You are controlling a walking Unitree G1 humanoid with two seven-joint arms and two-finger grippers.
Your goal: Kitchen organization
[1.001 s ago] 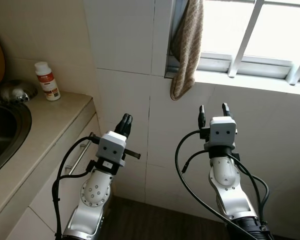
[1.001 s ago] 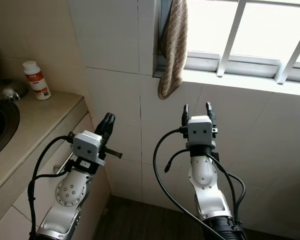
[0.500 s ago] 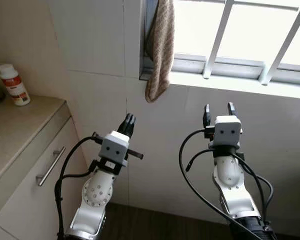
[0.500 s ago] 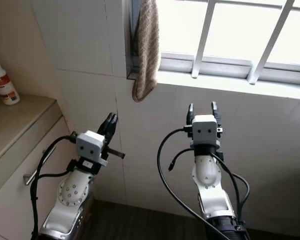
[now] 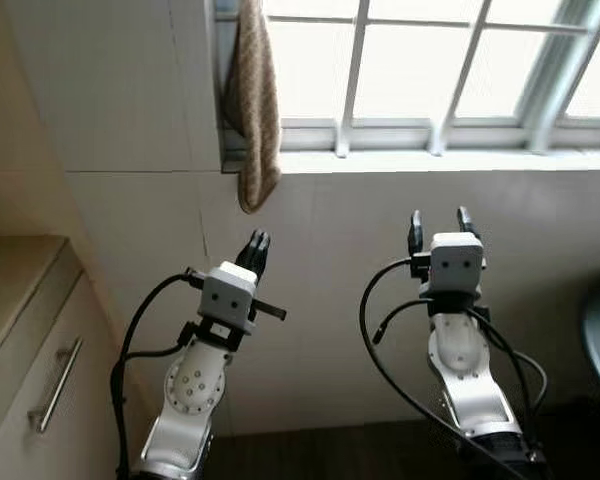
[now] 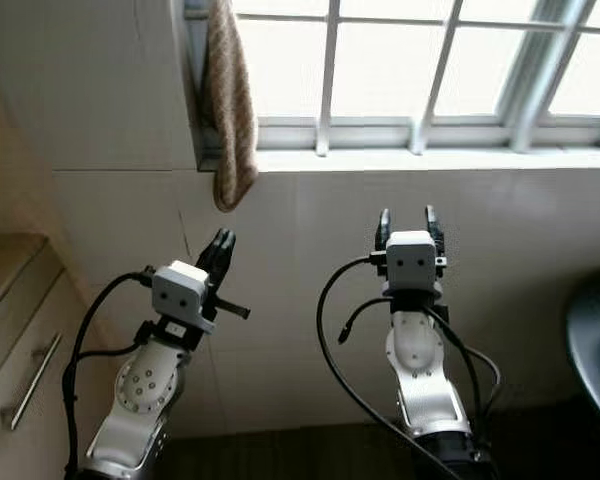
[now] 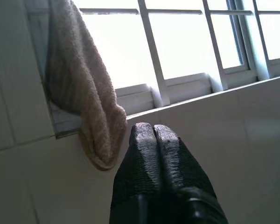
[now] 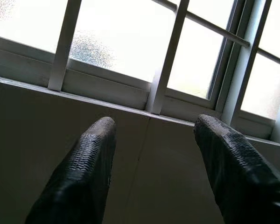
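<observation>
A tan ribbed towel (image 5: 253,110) hung limp from the window frame's left corner. Its rounded lower end drooped past the sill onto the white tiled wall (image 5: 130,100).

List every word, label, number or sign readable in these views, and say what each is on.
None: no legible text.
The brown towel, window frame, tiled wall and cabinet drawer carry no writing.
The left gripper and right gripper show no markings.

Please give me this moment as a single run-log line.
left gripper shut, empty, raised | right gripper open, empty, raised | brown towel hangs at window | facing tiled wall
</observation>
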